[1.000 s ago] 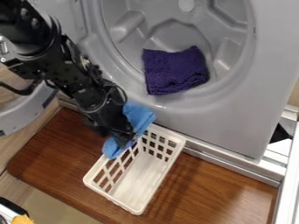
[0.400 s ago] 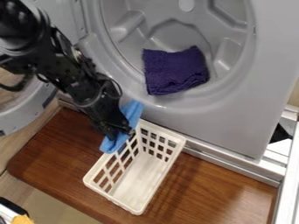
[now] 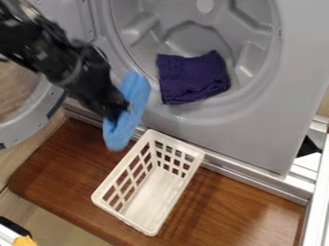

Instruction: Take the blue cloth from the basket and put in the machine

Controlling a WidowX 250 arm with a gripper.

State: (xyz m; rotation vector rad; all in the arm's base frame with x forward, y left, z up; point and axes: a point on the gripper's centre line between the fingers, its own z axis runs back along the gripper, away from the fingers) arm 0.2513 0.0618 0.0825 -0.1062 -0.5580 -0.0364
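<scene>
Basket (image 3: 153, 197) is nearest, on the worktop (image 3: 231, 206), and just past its far end I've got the blue cloth (image 3: 136, 98) pinched in my hand (image 3: 120, 110), outside the machine (image 3: 257, 127). What could bite me: the low end might snag the basket rim if I swing too low, a thin grip on the middle could let it slip, and the top end might catch the opening's lip and leave it half out. Headcount, near to far: one worktop, one basket, one hand, one blue cloth, one machine, one purple cloth (image 3: 193, 79) inside it.
</scene>
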